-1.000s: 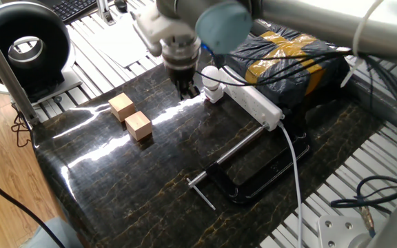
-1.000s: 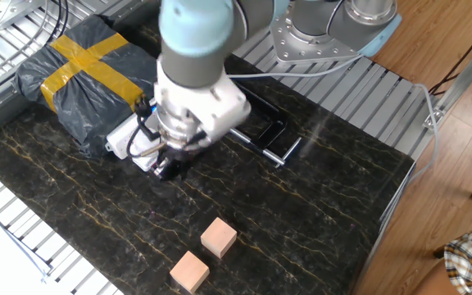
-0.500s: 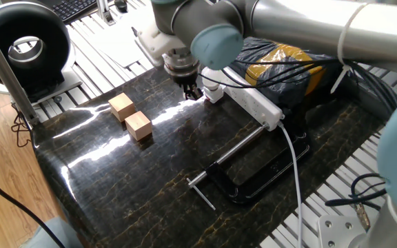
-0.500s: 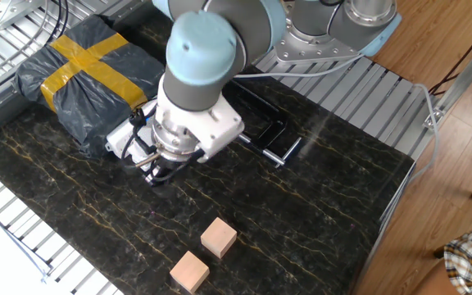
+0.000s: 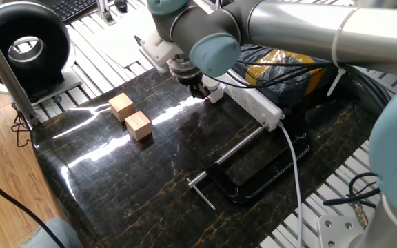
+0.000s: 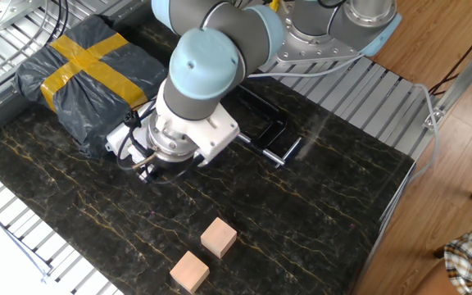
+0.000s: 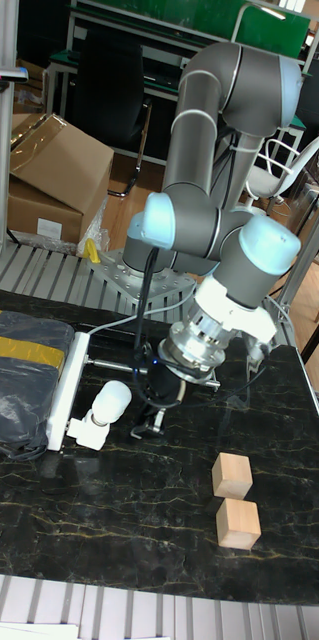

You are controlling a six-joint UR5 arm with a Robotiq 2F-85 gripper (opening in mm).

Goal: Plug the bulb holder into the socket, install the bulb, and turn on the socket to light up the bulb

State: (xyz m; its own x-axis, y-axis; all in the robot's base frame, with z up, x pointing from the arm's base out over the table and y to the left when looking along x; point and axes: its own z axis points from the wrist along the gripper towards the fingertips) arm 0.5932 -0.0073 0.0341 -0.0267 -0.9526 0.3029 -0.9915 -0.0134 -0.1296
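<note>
The bulb (image 7: 110, 402) is white with a rounded top and a white cylindrical base. It is seated in the bulb holder (image 7: 87, 431), a small white block plugged in at the near end of the socket (image 7: 63, 388) in the tall fixed view. The bulb lies tilted, its rounded top pointing up and right toward the tool (image 7: 151, 421). It shows no glow.

The socket is a long white power strip lying on the dark marbled table (image 7: 99, 530), directly beside a grey wrapped bundle (image 7: 9, 375) bound with yellow tape. In one fixed view the socket (image 5: 253, 102) runs diagonally, with a thick white cable (image 5: 291, 148) leaving its right end. In that view the bulb is partly hidden behind the arm, and the holder is in sight.

The tool is just to the right of the bulb in the tall fixed view, fingers angled down toward the table. Its fingers are dark and small; whether it is released or clenched cannot be told. In the other fixed view the tool is hidden under the wrist.

Two wooden cubes (image 7: 235, 502) sit close together, well to the right of the bulb. A black clamp (image 5: 250, 180) lies beyond the socket's cable end.
</note>
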